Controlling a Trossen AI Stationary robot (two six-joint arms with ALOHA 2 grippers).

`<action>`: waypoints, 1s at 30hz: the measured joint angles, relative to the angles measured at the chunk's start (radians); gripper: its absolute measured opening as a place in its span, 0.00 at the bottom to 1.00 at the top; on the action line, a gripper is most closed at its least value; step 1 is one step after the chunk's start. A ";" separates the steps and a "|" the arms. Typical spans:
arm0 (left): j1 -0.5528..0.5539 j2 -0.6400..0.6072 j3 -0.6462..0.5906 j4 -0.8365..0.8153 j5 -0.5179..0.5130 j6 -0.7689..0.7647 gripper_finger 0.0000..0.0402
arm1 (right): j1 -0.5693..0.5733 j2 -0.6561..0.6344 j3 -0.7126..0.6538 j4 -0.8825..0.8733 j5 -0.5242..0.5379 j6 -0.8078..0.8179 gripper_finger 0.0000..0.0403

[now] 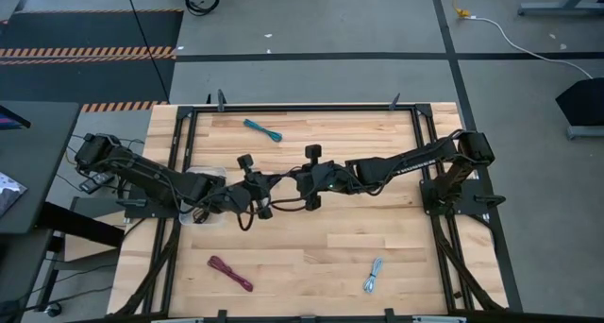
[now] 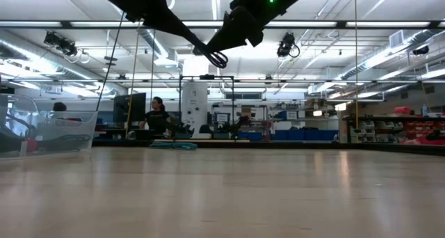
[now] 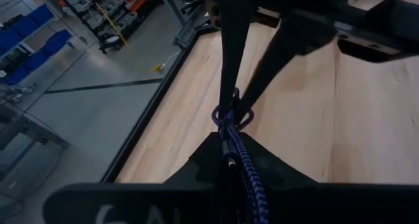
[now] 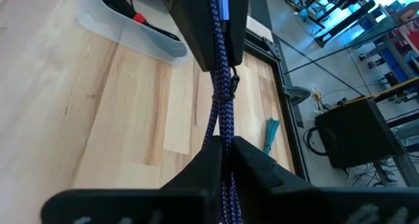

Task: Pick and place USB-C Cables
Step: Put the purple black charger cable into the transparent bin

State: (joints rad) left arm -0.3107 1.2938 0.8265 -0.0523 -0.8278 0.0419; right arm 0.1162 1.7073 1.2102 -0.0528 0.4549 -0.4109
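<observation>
The purple cable is stretched in the air between my two grippers over the table's middle. My left gripper and my right gripper are both shut on it, tips facing each other. In the low view a dark loop of it hangs below them. The teal cable lies near the far edge, the maroon cable near the front left, and the pale blue-grey cable near the front right. The black-and-red cable lies in the clear tub. My left gripper pinches one end of the purple cable between its two fingers, coming level from the table's left. The cable runs out along the fingers, lifted clear of the table. My right gripper pinches the cable's other end between its two fingers, coming level from the table's right. The cable leaves along the fingers and runs fairly straight to the left gripper's fingers, clear of the table.
The clear tub sits under my left arm at the table's left. A dark metal frame runs round the wooden table. Open wood lies near the front centre. A person sits far off in the room.
</observation>
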 joint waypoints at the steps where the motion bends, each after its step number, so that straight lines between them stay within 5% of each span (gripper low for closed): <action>1: 0.000 0.000 0.002 -0.001 -0.003 -0.003 0.08 | 0.000 0.000 0.000 0.000 0.000 -0.001 0.11; 9: 0.000 0.000 0.006 -0.040 -0.044 -0.031 0.08 | 0.000 0.000 0.000 -0.026 -0.002 -0.011 0.23; 17: -0.005 -0.021 0.007 -0.298 -0.137 -0.200 0.08 | -0.008 0.000 0.000 -0.101 -0.005 0.010 0.53; 24: -0.045 -0.046 0.133 -0.943 -0.018 -0.812 0.08 | -0.059 0.000 -0.017 -0.190 -0.004 0.144 0.66; 30: -0.127 -0.043 0.159 -1.279 -0.027 -1.328 0.08 | -0.109 0.001 -0.085 -0.139 -0.045 0.185 0.66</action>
State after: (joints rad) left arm -0.4382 1.2510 0.9859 -1.3310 -0.8550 -1.2863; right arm 0.0071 1.7081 1.1257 -0.1916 0.4097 -0.2263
